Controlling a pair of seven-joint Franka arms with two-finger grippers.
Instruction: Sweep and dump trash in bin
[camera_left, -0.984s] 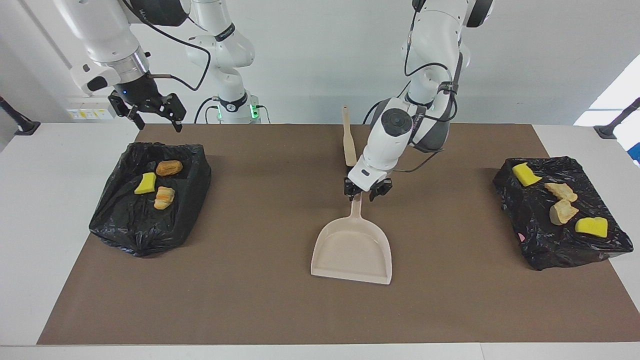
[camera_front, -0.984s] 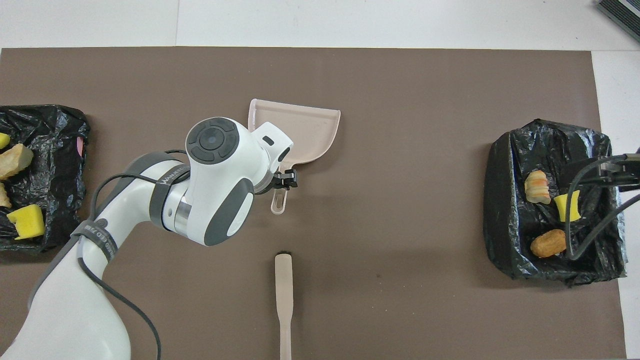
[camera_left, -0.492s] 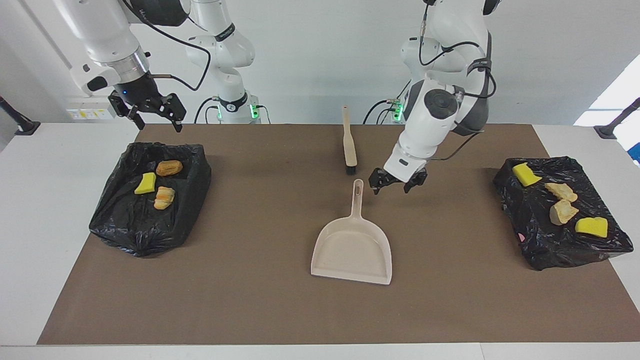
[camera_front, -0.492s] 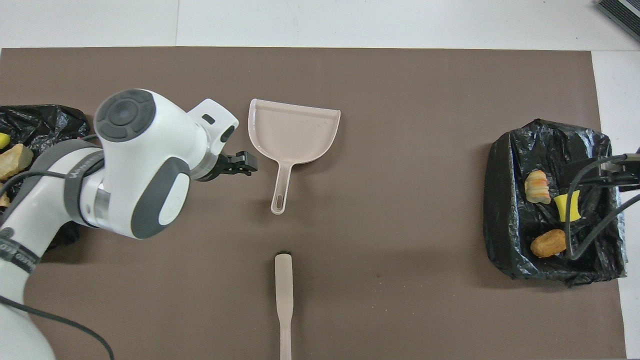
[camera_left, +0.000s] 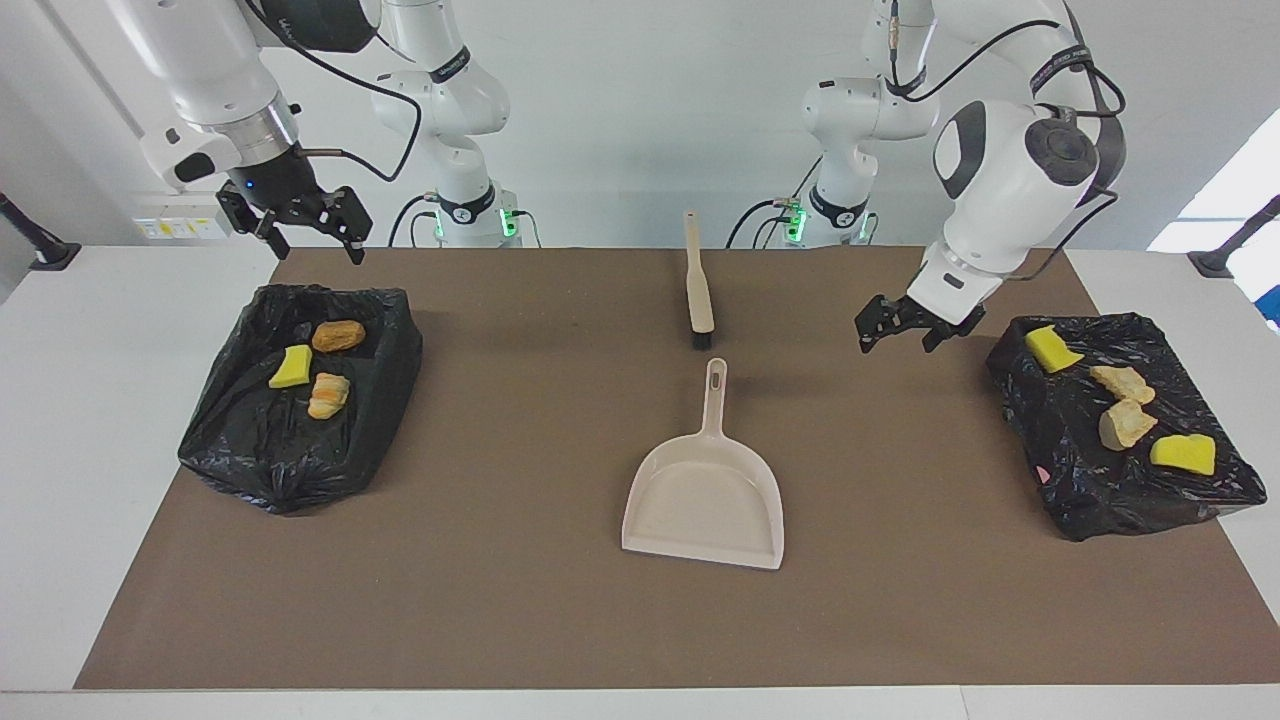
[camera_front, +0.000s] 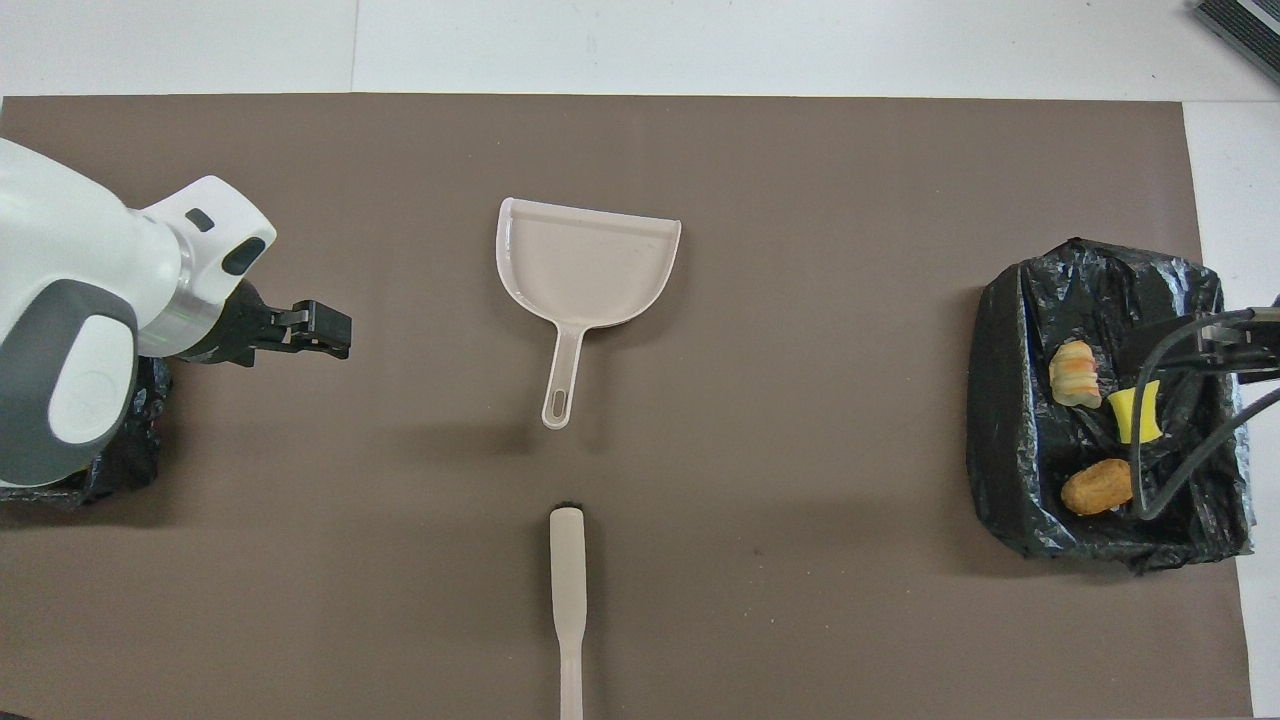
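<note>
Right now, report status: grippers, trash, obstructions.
Left gripper open, empty, over mat beside one bin. Right gripper open, above other bin. Trash all binned. Dustpan, brush idle mid-mat.

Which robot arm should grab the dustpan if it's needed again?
Left, probably. The left hand hangs open over the mat, not far from the handle of the dustpan. The right hand is up over the edge of the bin at the right arm's end, a longer trip away.

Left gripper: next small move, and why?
Probably retreat to rest. The left gripper hangs open over bare mat beside the bin at its end; all seven scraps of trash lie in the two bins, and the dustpan lies empty.
</note>
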